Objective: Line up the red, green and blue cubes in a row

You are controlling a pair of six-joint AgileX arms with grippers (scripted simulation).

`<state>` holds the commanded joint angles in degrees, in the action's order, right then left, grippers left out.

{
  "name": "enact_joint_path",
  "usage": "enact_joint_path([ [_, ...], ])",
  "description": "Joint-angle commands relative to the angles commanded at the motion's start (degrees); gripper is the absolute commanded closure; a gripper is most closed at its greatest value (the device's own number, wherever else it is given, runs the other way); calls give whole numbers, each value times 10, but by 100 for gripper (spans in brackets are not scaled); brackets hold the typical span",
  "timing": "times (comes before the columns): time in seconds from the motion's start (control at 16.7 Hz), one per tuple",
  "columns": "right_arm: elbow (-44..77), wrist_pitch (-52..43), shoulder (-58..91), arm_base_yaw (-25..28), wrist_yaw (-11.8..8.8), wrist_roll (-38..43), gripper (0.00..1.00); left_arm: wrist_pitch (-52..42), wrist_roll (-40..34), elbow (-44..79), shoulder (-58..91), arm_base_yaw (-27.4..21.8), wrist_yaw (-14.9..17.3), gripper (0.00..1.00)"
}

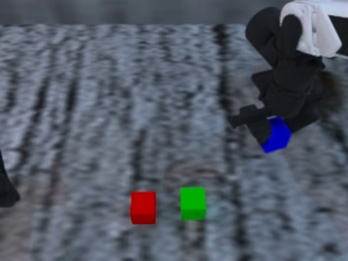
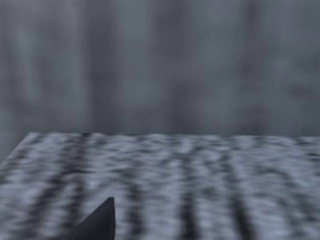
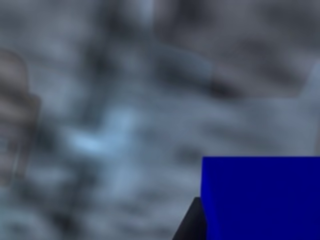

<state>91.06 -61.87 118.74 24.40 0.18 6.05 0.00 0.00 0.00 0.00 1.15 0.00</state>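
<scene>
Holding the blue cube [image 1: 276, 136] clenched between its fingers over the right side of the table [image 1: 109, 109], the right gripper [image 1: 266, 129] has the free place beside the green cube [image 1: 193, 203], right of the red cube [image 1: 143, 206], nearer and to its left.

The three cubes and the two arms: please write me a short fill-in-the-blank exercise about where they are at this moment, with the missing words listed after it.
1. The right gripper is shut on the ____ cube.
2. On the table, the green cube stands to the right of the ____ cube, with a gap between them.
3. The ____ arm is parked at the table's left edge.

Missing words: blue; red; left
</scene>
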Motion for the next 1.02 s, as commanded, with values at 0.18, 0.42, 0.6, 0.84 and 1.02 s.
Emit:
enact_joint_path([
  [0.18,-30,0,-28,35,1,74,100,0,0,0,0,0,0,0],
  [0.42,-91,0,-80,95,1,225,100,0,0,0,0,0,0,0],
  [0.6,-129,4,-118,135,2,309,100,0,0,0,0,0,0,0],
  [0.84,-145,8,-137,151,3,338,100,0,0,0,0,0,0,0],
  [1.02,-145,9,-134,149,2,338,100,0,0,0,0,0,0,0],
])
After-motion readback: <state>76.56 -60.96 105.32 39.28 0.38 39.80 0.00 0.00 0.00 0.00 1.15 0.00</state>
